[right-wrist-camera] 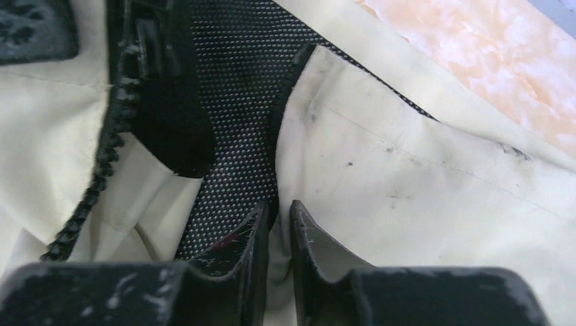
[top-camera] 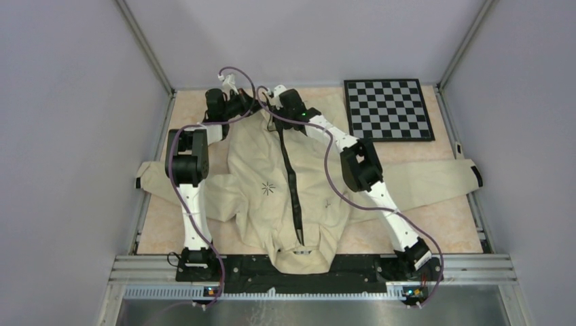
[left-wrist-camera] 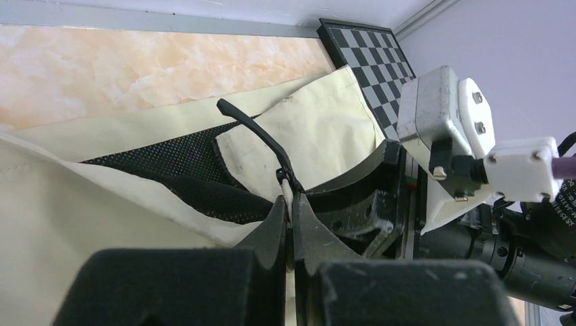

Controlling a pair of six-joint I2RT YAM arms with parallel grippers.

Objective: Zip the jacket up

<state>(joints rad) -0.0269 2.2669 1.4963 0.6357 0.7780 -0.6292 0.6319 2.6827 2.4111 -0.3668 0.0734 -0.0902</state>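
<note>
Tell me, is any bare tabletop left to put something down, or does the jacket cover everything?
Bare table shows between the right sleeve and the front rail, a strip between that sleeve and the checkerboard, and a patch in front of the left sleeve. The far middle is crowded: the left claw and right claw both pinch the jacket there.

The jacket (top-camera: 258, 176) is spread on the table (top-camera: 421, 231). The left gripper (left-wrist-camera: 291, 210) and right gripper (right-wrist-camera: 278, 217) are set at its far edge, and the checkerboard (top-camera: 387, 109) is placed behind it, to the right.
</note>
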